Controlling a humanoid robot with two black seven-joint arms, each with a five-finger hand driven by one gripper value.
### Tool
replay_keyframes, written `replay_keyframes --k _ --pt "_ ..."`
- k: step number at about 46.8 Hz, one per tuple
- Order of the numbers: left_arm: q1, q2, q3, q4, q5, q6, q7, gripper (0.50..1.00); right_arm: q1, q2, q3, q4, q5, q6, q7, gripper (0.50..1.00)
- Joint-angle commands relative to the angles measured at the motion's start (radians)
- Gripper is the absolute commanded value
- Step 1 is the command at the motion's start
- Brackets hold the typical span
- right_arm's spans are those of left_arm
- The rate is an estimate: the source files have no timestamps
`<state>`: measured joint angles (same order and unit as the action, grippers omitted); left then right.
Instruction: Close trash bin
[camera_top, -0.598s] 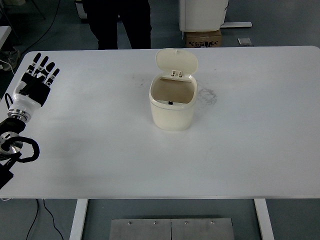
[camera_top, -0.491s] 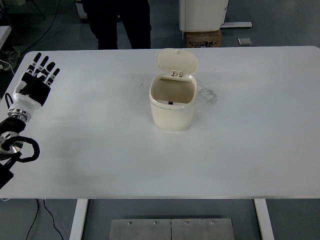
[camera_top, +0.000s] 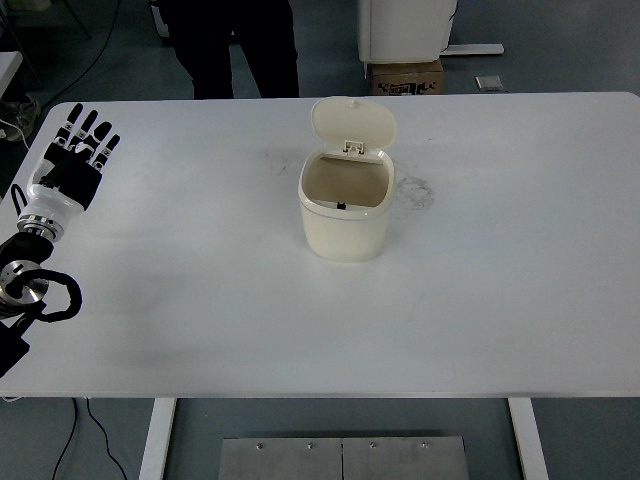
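- The wide white table (camera_top: 500, 300) fills most of the view; a faint grey smudge (camera_top: 415, 192) marks it just right of the bin.
- A person in dark trousers (camera_top: 235, 45) stands past the far edge, and a brown cardboard box (camera_top: 405, 76) sits on the floor there.
- The small cream plastic trash bin with rounded corners (camera_top: 345, 225) stands upright near the table's middle, its mouth open.
- The robot's black left hand (camera_top: 70, 165) lies at the far left, fingers spread and holding nothing, well apart from the bin. The right arm is out of view.
- The bin's rounded hinged lid (camera_top: 353, 122) stands tipped up at the far rim. It looks light and stiff; the bin may slide, so a gentle push down and forward on the lid's top edge seems best.
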<state>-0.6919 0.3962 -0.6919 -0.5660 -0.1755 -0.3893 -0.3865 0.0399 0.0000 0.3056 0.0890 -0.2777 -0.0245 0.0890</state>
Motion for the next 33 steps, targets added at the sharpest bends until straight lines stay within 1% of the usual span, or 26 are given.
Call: replay_keyframes --k 1,9,20,33 --pt "-0.001 -0.002 0.000 0.000 -0.001 0.001 0.000 1.000 0.000 0.000 0.001 0.000 0.000 0.000 0.000 0.991" --pt "-0.006 -0.002 -0.001 -0.002 -0.002 0.001 0.000 1.000 0.000 0.000 0.000 0.000 0.000 0.000 0.000 0.991" --pt "-0.043 0.009 0.000 0.000 -0.002 0.001 0.001 1.000 0.000 0.000 0.001 0.000 0.000 0.000 0.000 0.991" --pt "-0.038 0.003 0.002 0.008 0.008 0.001 0.002 1.000 0.000 0.000 0.001 0.000 0.000 0.000 0.000 0.991"
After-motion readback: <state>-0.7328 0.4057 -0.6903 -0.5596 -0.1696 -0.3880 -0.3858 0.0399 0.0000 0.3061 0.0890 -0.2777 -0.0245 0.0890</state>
